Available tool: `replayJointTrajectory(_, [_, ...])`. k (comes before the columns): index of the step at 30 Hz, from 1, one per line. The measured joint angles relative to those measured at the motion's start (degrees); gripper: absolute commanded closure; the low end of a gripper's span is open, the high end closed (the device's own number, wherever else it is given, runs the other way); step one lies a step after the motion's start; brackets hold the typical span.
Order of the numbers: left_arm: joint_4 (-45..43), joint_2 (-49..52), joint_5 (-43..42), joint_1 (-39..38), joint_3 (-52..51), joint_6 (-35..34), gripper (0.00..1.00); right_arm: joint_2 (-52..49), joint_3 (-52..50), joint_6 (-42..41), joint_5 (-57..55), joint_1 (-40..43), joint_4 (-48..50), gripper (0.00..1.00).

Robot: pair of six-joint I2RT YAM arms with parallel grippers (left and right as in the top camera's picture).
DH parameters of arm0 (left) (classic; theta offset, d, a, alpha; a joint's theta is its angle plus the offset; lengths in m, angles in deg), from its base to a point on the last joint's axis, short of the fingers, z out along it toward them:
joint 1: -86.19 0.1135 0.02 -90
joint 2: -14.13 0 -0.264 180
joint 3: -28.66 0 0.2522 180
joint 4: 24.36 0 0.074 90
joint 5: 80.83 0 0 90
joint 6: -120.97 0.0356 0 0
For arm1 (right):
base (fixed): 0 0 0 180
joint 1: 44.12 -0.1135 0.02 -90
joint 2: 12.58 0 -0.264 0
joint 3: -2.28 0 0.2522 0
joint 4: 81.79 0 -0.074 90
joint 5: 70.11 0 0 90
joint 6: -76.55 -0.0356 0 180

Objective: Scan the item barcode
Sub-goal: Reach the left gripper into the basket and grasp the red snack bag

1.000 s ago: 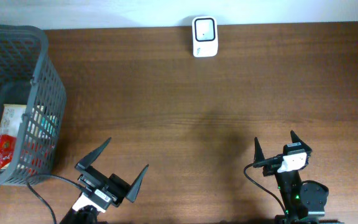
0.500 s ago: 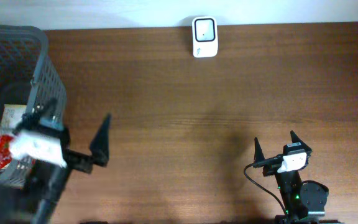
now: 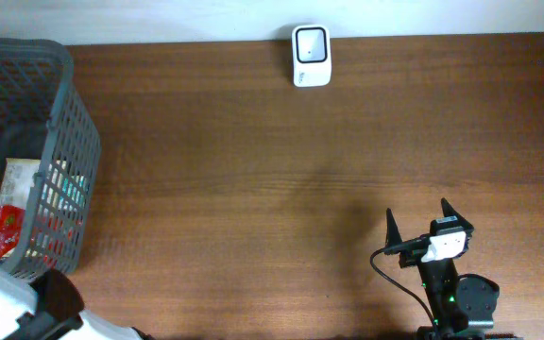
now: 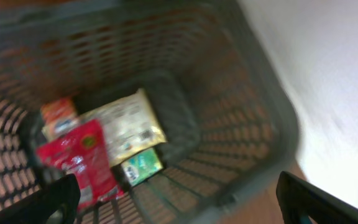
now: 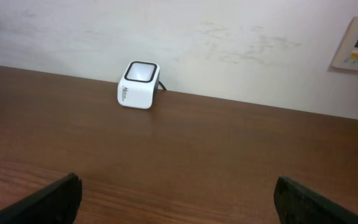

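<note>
My left jaws stand wide open with nothing between them, hanging over the basket (image 4: pixel 272 124) at the left end of the counter (image 3: pixel 253 170). My right jaws are just as wide and empty, low over the counter's near right corner and facing the scanner (image 5: pixel 138 84) against the back wall.

The goods to scan lie on the basket floor, straight below and a little ahead of my left jaws. There is a red packet (image 4: pixel 82 158), a pale packet (image 4: pixel 126 127) touching it, a small green one (image 4: pixel 140 165) tucked under their near edges, and an orange one (image 4: pixel 58 112) beyond. The red packet seems to lie on top. Its long side runs roughly away from me, a little tilted, so I judge I must turn the jaws across it before going down. My left arm is plainly the nearer, since the right sits well apart, across the whole counter.

The left wrist view is blurred, but it alone shows how the packets overlap. From overhead, the basket (image 3: pixel 64 142) wall hides only some of them and my left jaws cannot be made out. Only that view shows the scanner (image 3: pixel 310 42) far from the basket, at the middle of the back edge. No barcode can be read in any view.
</note>
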State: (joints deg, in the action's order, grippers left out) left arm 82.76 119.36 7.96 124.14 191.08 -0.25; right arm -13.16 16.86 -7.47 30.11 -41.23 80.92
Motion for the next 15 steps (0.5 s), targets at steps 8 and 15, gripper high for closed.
replayJointTrajectory(8, [1.62, 8.09, -0.66, 5.16, -13.73, -0.76, 0.01, 0.0, 0.02, -0.02, 0.0, 0.0, 0.0, 0.02])
replayJointTrajectory(15, [-11.19, 9.66, 0.2, 4.9, -35.98, -1.14, 0.01, 0.0, 0.0, -0.02, 0.0, 0.0, 0.0, 0.01])
